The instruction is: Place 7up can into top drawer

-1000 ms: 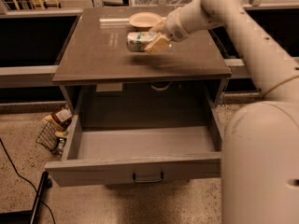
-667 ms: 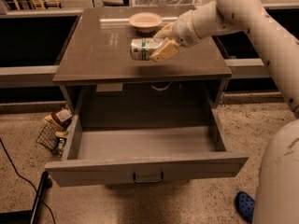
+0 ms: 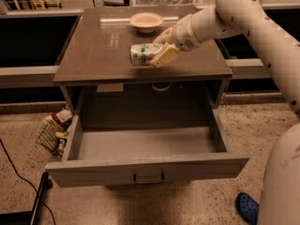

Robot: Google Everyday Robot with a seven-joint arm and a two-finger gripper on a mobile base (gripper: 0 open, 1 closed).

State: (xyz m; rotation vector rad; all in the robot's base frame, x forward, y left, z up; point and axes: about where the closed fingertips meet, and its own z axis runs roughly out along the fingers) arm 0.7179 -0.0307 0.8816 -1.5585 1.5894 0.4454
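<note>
The 7up can [image 3: 140, 54], whitish with green markings, lies on its side in my gripper [image 3: 157, 50], held just above the front part of the brown cabinet top [image 3: 98, 50]. The gripper is shut on the can, its pale fingers [image 3: 164, 55] around the can's right end. The arm reaches in from the upper right. The top drawer [image 3: 145, 170] stands pulled fully open below the cabinet top, grey, with a small dark bar handle [image 3: 148, 178] on its front panel. Nothing lies in it.
A shallow pale round bowl [image 3: 146, 21] stands at the back of the cabinet top. A wire basket with packets [image 3: 56, 130] sits on the floor to the left of the drawer. A black cable [image 3: 23, 177] runs across the floor at lower left. A blue shoe [image 3: 247, 207] shows at lower right.
The gripper has carried the can forward, from near the bowl towards the front edge of the cabinet top. The drawer has stayed open.
</note>
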